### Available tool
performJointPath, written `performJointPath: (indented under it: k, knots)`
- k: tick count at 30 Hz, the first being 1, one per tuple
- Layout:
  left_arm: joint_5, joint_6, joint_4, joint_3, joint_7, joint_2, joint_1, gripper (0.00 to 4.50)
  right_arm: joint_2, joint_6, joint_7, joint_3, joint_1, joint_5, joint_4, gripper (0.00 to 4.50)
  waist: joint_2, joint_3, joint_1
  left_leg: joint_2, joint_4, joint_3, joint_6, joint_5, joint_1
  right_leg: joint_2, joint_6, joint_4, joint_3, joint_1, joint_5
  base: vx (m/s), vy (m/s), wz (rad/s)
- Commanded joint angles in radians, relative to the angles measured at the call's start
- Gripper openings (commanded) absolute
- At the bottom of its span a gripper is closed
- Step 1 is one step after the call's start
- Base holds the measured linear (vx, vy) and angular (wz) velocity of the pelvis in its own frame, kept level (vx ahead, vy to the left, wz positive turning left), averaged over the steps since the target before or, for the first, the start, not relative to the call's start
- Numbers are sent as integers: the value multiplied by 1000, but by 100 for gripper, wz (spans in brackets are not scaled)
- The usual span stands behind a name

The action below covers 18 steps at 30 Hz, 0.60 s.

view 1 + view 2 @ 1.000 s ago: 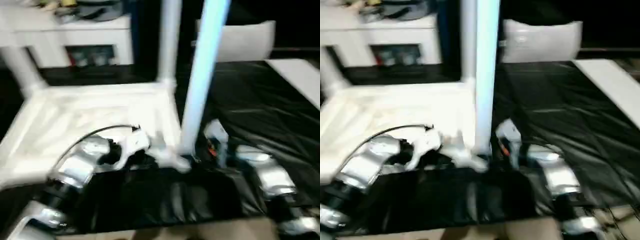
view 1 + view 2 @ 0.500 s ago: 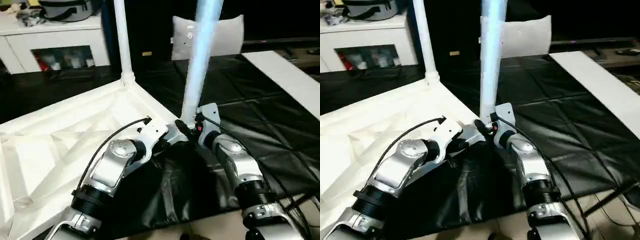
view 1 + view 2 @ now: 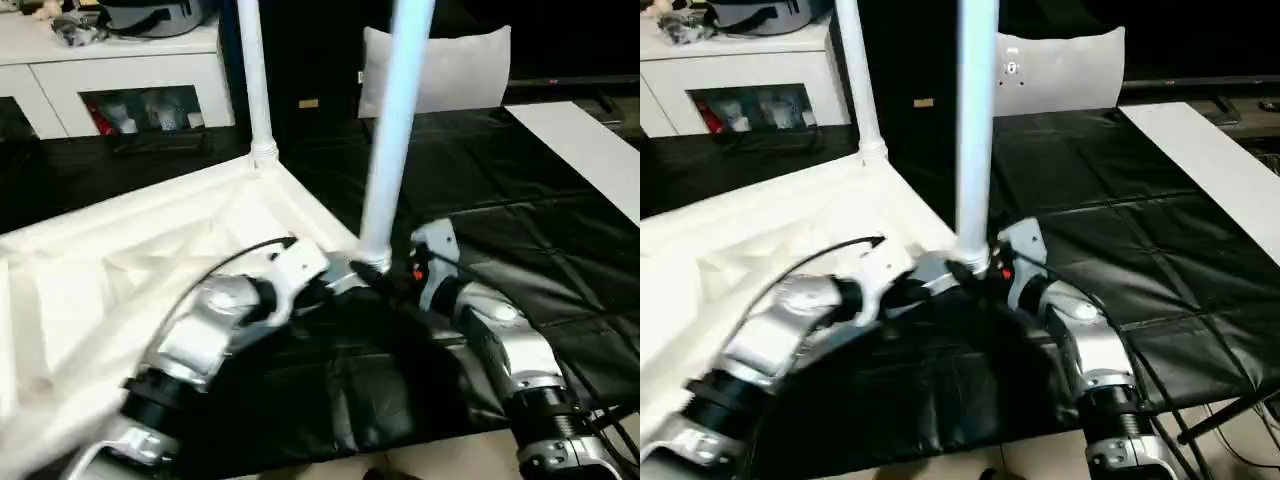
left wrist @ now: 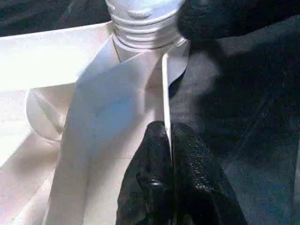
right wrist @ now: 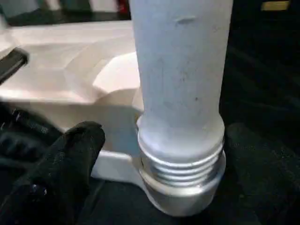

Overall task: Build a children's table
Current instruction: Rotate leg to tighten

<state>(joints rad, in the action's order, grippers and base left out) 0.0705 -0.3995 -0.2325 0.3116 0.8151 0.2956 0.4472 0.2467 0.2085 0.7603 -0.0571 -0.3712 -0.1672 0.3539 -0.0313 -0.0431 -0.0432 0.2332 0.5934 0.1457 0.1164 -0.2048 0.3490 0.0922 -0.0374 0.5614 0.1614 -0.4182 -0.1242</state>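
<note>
Two legs (image 3: 390,150) stand upright from the upturned tabletop (image 3: 130,270); left fingers (image 4: 187,168) pinch its rim, right fingers (image 5: 61,164) apart.

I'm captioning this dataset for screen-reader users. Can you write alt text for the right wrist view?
A white tube leg stands upright with its threaded end in a corner socket of the white tabletop. The right gripper's black fingers stand open on either side of the leg, not clamping it.
</note>
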Motion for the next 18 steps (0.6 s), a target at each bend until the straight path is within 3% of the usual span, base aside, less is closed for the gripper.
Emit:
performJointPath:
  k: [1, 7, 16, 18]
  knots:
    - [-22, 57, 9, 5, 56, 22, 23, 0, 49, -21, 109, -35, 12, -12, -31, 446, 0, 66, -7, -11, -64, 19, -85, -195, 3, 45, -81, -76, -47, 72, -411, 0, 0, 0]
    - [-39, 165, -22, 57, 249, 116, 18, 0, 163, -60, 301, -35, 19, -48, -66, 446, 5, 69, -22, -6, -64, 20, -100, -170, 4, 46, -101, -66, -55, 70, -374, 0, 0, 0]
    - [-44, 327, -116, 111, 455, 194, 58, 0, 253, -163, 502, -139, -10, -10, -48, 446, 8, 69, -45, -5, -66, 21, -95, -180, 1, 48, -104, -64, -59, 70, -398, 0, 0, 0]
    - [-46, 337, -120, 118, 472, 199, 61, 0, 254, -174, 515, -150, -16, -2, -38, 420, 13, 69, -46, -3, -67, 21, -93, -177, 0, 47, -113, -61, -61, 70, -384, 0, 0, 0]
